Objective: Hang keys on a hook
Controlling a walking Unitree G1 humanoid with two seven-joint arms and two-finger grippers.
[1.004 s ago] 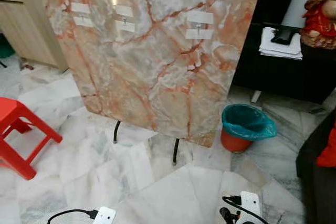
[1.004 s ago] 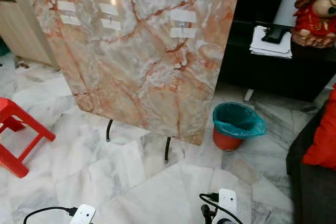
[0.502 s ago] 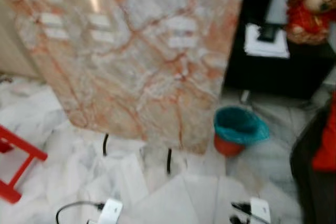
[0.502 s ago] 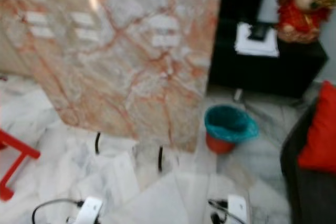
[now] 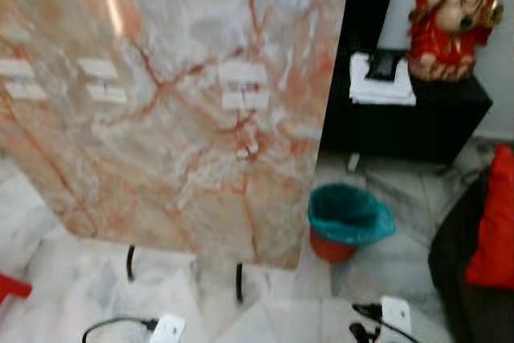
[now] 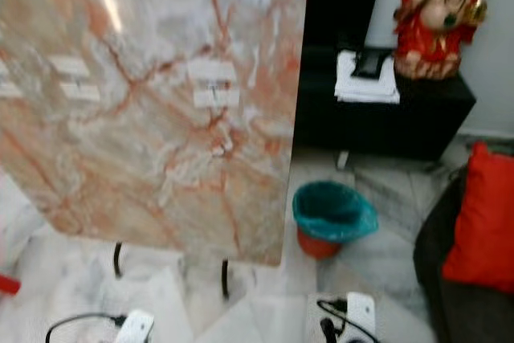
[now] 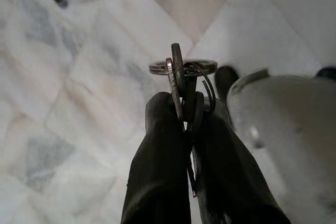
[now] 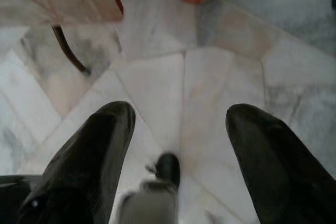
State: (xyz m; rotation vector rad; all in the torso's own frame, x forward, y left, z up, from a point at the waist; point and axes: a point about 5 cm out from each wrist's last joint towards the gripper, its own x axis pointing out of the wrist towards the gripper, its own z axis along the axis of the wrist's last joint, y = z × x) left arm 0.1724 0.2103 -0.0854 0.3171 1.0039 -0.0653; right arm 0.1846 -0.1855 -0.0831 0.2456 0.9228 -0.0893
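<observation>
Marble-patterned board (image 5: 161,118) dead ahead on black legs, 3 taped hooks across it, nearest one (image 5: 243,86) bare. Keys (image 7: 182,85) not hung yet: pinched tight in the left claw (image 7: 185,111), held low over the pale floor (image 7: 79,103), well apart from the hooks. Grasp done, then; approach, lift and hooking all left. Right claw (image 8: 178,129) spread wide, holding nothing, above floor tiles. Head views give board, teal-lined bin (image 5: 347,218) and red statue (image 5: 446,18). Left wrist view alone gives the key ring clamped between both fingers.
</observation>
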